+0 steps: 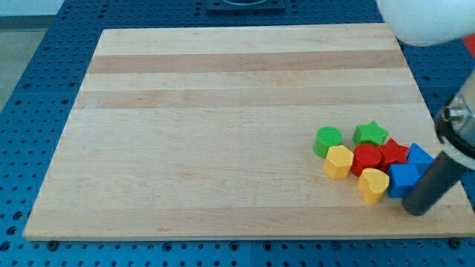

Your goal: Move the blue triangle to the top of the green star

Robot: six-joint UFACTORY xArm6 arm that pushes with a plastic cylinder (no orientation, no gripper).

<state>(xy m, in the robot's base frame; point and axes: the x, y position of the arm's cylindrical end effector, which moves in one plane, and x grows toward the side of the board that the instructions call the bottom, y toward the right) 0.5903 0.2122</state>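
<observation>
Resting beside blue cube [404, 179] — my tip [417, 210]; green star [370, 133] above cluster; no jaws fitted.

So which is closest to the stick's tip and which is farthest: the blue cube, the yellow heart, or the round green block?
Measured from my tip at the view's bottom right:
1. Blue cube block, just up-left of the tip.
2. Yellow heart block, further to the view's left.
3. Round green block, at the cluster's top left, farthest.

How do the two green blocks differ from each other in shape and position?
The green star has points; the green cylinder is round with a flat top. The star sits toward the view's right and touches a red block; the cylinder sits left, beside the yellow block. Both are the same green.
</observation>
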